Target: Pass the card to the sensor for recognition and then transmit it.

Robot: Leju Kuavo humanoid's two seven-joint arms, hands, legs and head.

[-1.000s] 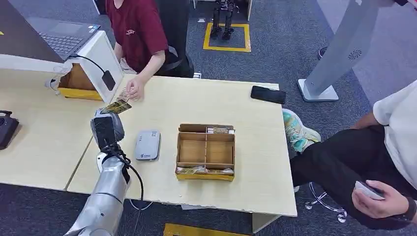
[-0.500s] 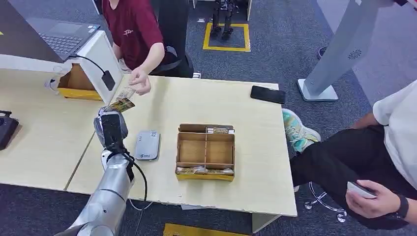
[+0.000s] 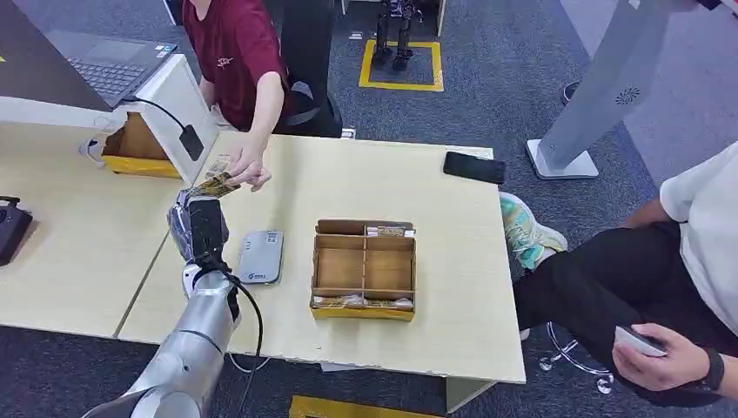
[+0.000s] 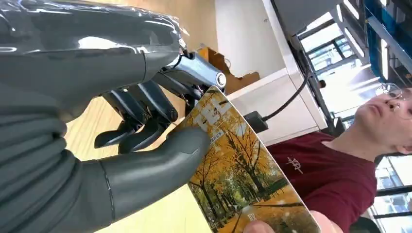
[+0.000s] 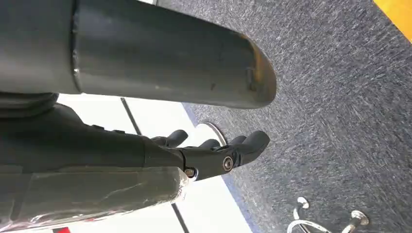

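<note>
Here the card (image 4: pixel 238 179) is pinched in the left robot hand (image 3: pixel 200 222) — its long axis reaching toward the person's hand (image 3: pixel 248 165) at upper left, already touching it; the right robot hand (image 5: pixel 214 153) hangs released.

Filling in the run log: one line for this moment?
left hand: holds card | person's hand: touching card | right hand: empty, hanging

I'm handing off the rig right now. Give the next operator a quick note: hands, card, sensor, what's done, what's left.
Left hand: pinches the card between thumb and fingers, held out across the table.
Right hand: hangs over the floor, holding nothing.
Person's hand touches the card's far end.
Sensor: on the table beside the box.
Done: card offered to the person. Left: release once they grip it. The pictures don't show whether the card was scanned.
</note>
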